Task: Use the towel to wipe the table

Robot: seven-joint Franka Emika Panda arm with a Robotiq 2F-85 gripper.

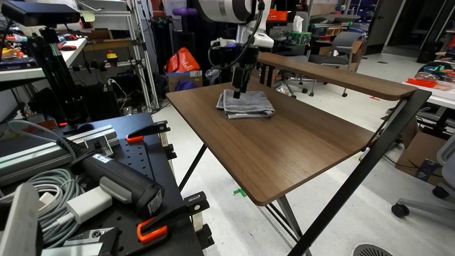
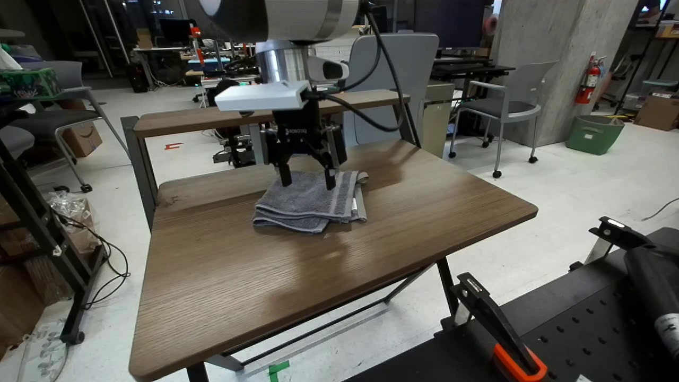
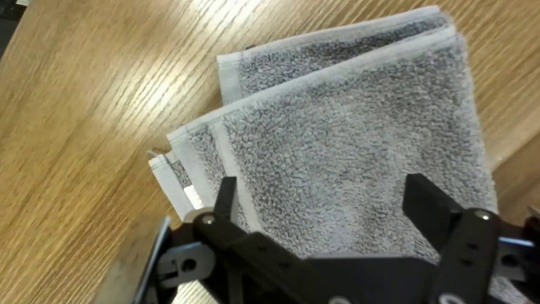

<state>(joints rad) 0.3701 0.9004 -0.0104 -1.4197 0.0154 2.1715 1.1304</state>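
The towel is a grey folded cloth with lighter stripes and hems. It lies on the table in both exterior views point(image 1: 250, 106) point(image 2: 299, 207) and fills much of the wrist view point(image 3: 337, 122). The table has a brown wood-grain top point(image 1: 277, 145) point(image 2: 233, 281), which also shows in the wrist view point(image 3: 84, 97), and black metal legs. My gripper point(image 2: 308, 185) points down over the towel, fingers spread and nothing between them. In the wrist view the fingertips point(image 3: 321, 181) frame the towel's middle. It also shows in an exterior view point(image 1: 238, 93). I cannot tell whether the fingertips touch the cloth.
A narrow raised brown shelf point(image 1: 330, 74) point(image 2: 207, 123) runs along one long side of the table on black supports. A black bench point(image 1: 138, 156) point(image 2: 562, 318) with orange-handled clamps point(image 1: 153, 231) stands off the opposite side. Chairs point(image 2: 498, 101) stand beyond.
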